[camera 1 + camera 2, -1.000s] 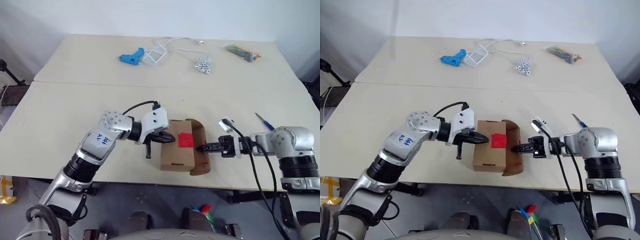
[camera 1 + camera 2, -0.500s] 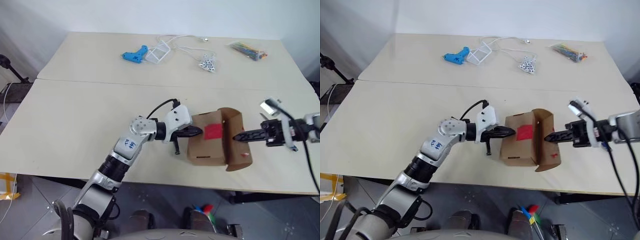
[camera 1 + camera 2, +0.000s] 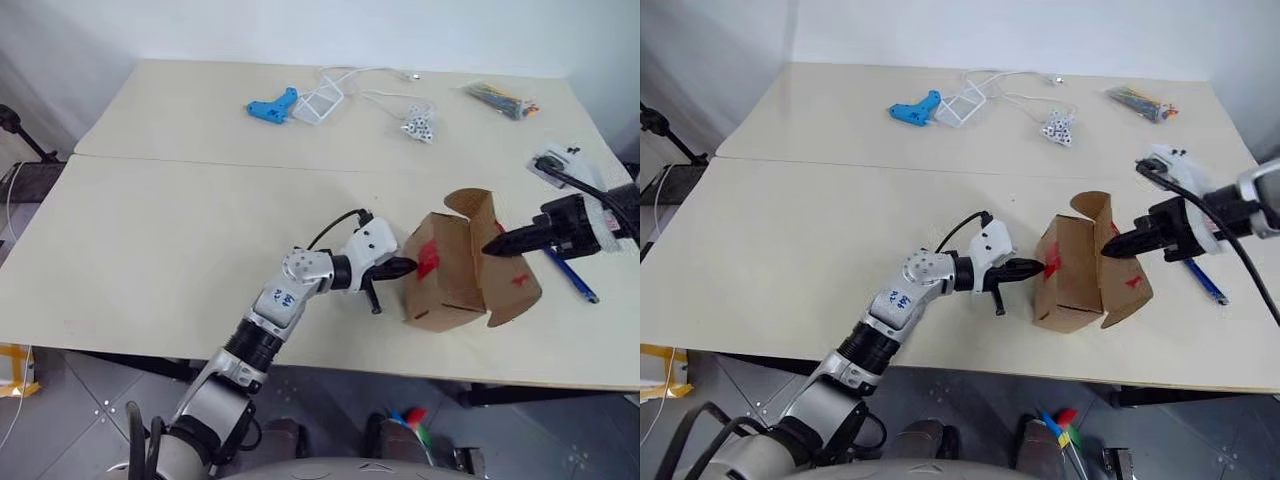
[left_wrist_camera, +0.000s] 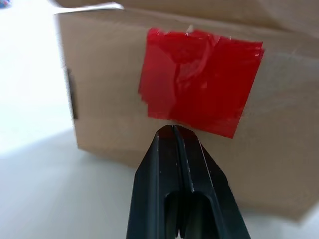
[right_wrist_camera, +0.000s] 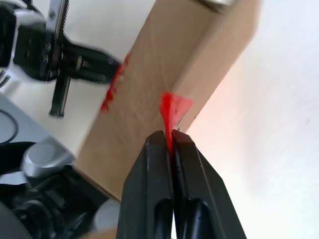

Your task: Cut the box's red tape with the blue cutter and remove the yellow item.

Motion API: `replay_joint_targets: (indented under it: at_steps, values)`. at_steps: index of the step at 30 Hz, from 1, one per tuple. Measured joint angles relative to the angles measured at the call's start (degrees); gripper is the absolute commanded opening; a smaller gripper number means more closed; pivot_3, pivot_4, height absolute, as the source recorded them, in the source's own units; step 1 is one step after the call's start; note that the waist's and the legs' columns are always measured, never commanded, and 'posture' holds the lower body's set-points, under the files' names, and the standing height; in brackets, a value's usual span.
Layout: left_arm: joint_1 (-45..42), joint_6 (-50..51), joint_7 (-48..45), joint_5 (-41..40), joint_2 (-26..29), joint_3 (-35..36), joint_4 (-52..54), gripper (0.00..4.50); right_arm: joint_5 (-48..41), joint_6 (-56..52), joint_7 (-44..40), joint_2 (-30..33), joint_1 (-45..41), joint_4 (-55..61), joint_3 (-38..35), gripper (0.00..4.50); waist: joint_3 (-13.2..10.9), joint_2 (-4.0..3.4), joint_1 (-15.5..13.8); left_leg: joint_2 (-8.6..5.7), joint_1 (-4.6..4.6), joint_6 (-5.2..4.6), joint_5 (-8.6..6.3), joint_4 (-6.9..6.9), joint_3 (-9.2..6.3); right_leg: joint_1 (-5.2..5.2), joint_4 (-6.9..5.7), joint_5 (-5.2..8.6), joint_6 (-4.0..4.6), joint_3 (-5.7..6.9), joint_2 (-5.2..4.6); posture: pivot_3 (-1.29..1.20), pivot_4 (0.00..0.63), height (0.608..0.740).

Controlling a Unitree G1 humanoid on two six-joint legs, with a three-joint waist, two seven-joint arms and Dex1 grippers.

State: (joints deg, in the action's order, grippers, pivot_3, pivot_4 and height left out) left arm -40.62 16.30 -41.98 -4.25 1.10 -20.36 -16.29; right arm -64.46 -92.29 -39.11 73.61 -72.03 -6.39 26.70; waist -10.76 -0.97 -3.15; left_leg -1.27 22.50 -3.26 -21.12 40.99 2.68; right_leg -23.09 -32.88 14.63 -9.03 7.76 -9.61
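My left gripper has its two black fingers pressed tight together with nothing between them, the tips set against the side of the box just under the edge of the red tape. My right gripper is pinched closed on a thin sliver of red tape at the edge of an open flap. The box stands near the table's front edge, tipped up on one lower edge, its long axis running from the near edge away toward the far side, flaps open toward my right arm. The blue cutter lies flat on the table just right of the box, under my right arm, pointing slantwise from far-left to near-right
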Motion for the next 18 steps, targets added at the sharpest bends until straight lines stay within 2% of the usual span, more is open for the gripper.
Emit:
replay_joint_targets:
  at_steps: [5,9,14,18]
  values:
    - [1.72,1.29,0.15,-0.07,-1.90,-0.07,2.14,0.00,4.31,-0.01,-1.08,0.26,-7.32,4.91,9.04,0.04,0.00,0.00,0.03,0.00,0.49,0.00,0.00,0.08,0.01,-0.54,-0.17,-0.01,0.00,0.03,0.02,0.00,0.150,0.740]
    - [2.72,1.51,0.41,-0.07,-3.63,-0.93,3.11,0.00,11.88,0.20,-4.63,0.63,-9.81,9.15,13.49,0.04,0.00,-0.01,-0.01,-0.04,0.58,-0.03,0.01,0.14,0.02,-0.57,-0.15,-0.02,-0.01,0.02,0.02,0.00,0.150,0.740]
    - [2.77,1.76,0.59,-0.09,-5.46,-1.63,4.17,0.00,24.57,5.18,-9.61,2.70,-8.34,14.42,18.12,0.04,0.00,-0.01,0.08,-0.04,0.60,-0.04,0.01,0.17,0.04,-0.59,-0.18,-0.03,-0.03,0.01,0.03,0.00,0.150,0.740]
    - [2.77,1.93,0.59,-0.09,-5.46,-1.77,4.24,0.00,33.24,10.21,-12.66,2.83,-5.46,15.92,18.63,0.04,-0.01,-0.06,0.27,-0.03,0.61,-0.04,0.02,0.16,0.13,-0.69,-0.36,-0.03,-0.04,-0.01,0.04,0.00,0.150,0.740]
